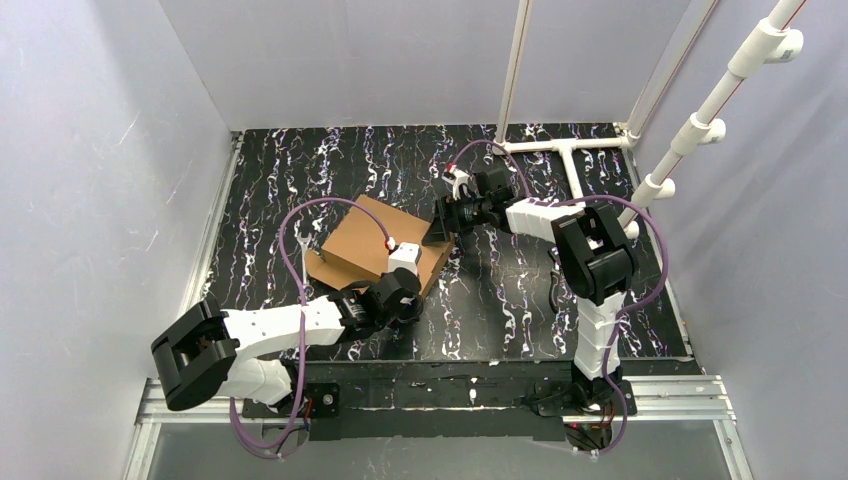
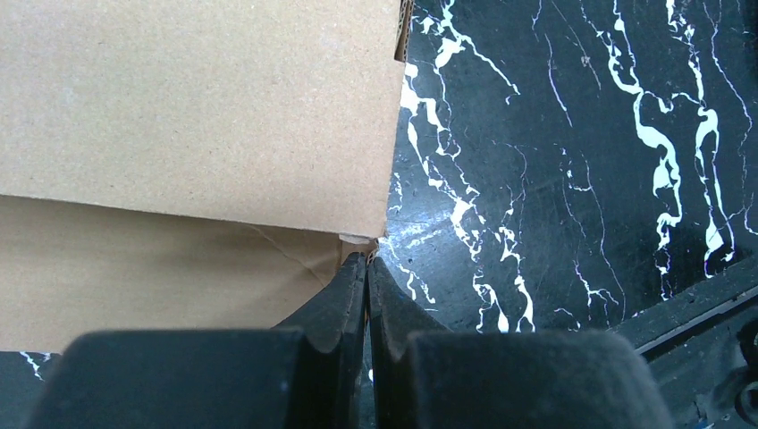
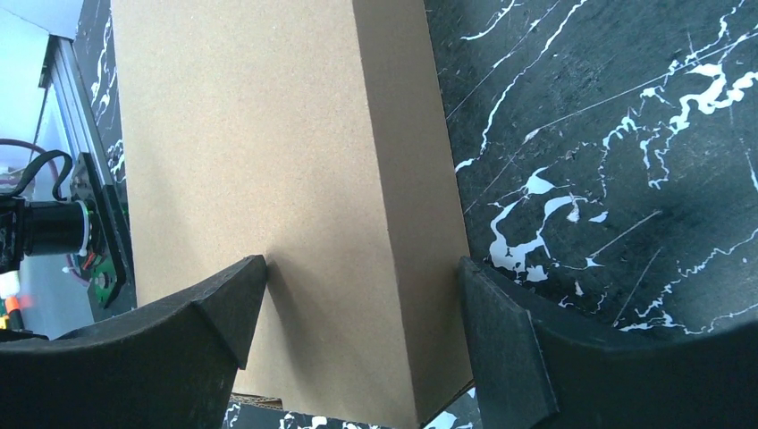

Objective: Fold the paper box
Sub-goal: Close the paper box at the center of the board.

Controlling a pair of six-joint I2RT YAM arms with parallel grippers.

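Observation:
The paper box (image 1: 362,238) is a brown cardboard box lying left of the table's middle, its top panel closed flat. My left gripper (image 1: 404,260) is at its near right corner. In the left wrist view the left gripper (image 2: 367,260) is shut, with its tips touching the corner of the box (image 2: 197,107) where the top panel meets a lower flap. My right gripper (image 1: 440,228) is at the box's right end. It stands open wide (image 3: 357,277) around the box's long edge (image 3: 241,134), one finger (image 3: 228,299) over the top face and the other (image 3: 492,331) beside the side wall.
The black marbled table (image 1: 520,300) has white walls on three sides. A white pipe frame (image 1: 570,150) lies and rises at the back right, close behind the right arm. A metal rail (image 1: 450,395) carries the arm bases along the near edge.

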